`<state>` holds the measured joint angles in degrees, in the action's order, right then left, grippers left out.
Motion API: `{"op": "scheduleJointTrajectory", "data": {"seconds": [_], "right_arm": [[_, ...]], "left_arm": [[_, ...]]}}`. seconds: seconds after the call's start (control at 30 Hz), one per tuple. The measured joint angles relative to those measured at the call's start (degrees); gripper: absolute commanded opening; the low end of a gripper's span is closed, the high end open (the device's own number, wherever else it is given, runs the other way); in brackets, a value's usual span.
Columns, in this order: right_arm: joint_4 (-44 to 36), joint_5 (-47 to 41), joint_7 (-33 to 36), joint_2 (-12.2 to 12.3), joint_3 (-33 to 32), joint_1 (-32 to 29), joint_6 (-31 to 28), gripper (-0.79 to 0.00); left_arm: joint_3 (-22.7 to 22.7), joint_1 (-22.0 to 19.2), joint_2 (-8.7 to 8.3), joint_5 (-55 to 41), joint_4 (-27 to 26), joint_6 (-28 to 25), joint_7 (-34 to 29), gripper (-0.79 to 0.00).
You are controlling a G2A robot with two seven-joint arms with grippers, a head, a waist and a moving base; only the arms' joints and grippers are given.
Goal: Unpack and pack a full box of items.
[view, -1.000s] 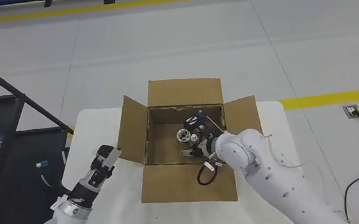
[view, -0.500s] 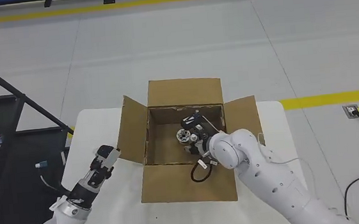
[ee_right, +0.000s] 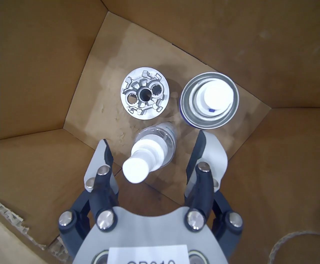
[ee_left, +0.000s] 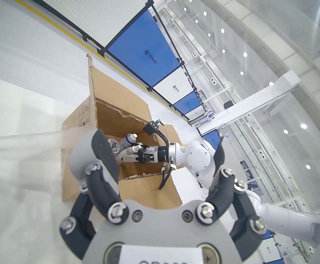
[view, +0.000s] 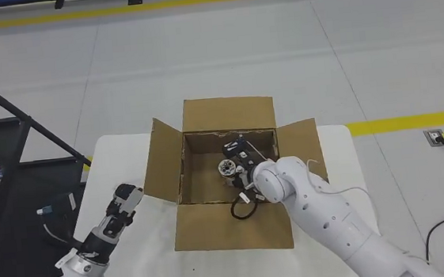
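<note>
Cardboard box (view: 230, 227), right gripper (ee_right: 152, 140) inside, fingers (ee_right: 101, 160) apart near spray bottle (ee_right: 151, 156), left gripper (ee_left: 160, 141) spread outside.

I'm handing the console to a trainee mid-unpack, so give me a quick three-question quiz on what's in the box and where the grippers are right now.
1. Besides the aerosol can and the metal disc, how many items sit in the cardboard box?
2. The open right gripper straddles which item? A. the aerosol can B. the clear spray bottle C. the metal disc
3. True or false: the left gripper is open, empty and outside the cardboard box.
Key: 1 one; 2 B; 3 true.
</note>
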<state>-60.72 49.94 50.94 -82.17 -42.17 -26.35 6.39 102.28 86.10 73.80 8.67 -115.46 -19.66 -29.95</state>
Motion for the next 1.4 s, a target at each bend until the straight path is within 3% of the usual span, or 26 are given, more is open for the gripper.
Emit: {"op": "scheduleJointTrajectory", "data": {"seconds": [0.13,0.2,0.27,0.33,0.37,0.67,0.93,1.2,1.4], "right_arm": [[1.12,0.11,-0.31,-0.56,0.16,0.39,0.39,-0.456],[1.45,0.34,-0.37,-0.75,0.12,0.42,0.61,-0.511],[1.6,0.61,-0.41,-0.87,0.01,0.4,0.76,-0.588],[1.53,0.98,-0.35,-0.93,-0.22,0.3,0.91,-0.757],[1.32,1.16,-0.25,-0.93,-0.4,0.24,1.02,-0.785],[-7.05,3.24,2.08,0.93,-5.75,-3.38,0.85,-0.785],[-28.04,11.28,5.24,4.4,-14.4,-12.98,2.12,-0.785],[-51.8,22.43,-4.22,7.32,-27.52,-26.93,3.01,-0.785],[-55.52,26.39,-9.51,8.22,-37.85,-33.92,6.95,-0.785]], "left_arm": [[0.09,-0.06,-0.23,-0.35,0.25,0.06,0.0,0.0],[-0.06,-0.14,-0.34,-0.47,0.34,0.08,0.03,0.0],[-0.22,-0.3,-0.45,-0.51,0.48,0.14,0.0,0.0],[-0.38,-0.58,-0.56,-0.54,0.75,0.15,0.0,0.0],[-0.46,-0.7,-0.62,-0.54,0.87,0.14,-0.02,0.0],[-1.92,-1.97,-1.08,-0.66,2.25,0.02,-0.32,0.0],[-3.42,-3.75,-1.48,-0.99,3.77,-0.25,-0.62,0.0],[-5.19,-5.44,-1.85,-1.97,5.14,-0.71,-1.42,0.0],[-6.36,-6.72,-2.14,-2.42,6.04,-1.22,-2.07,0.0]]}}
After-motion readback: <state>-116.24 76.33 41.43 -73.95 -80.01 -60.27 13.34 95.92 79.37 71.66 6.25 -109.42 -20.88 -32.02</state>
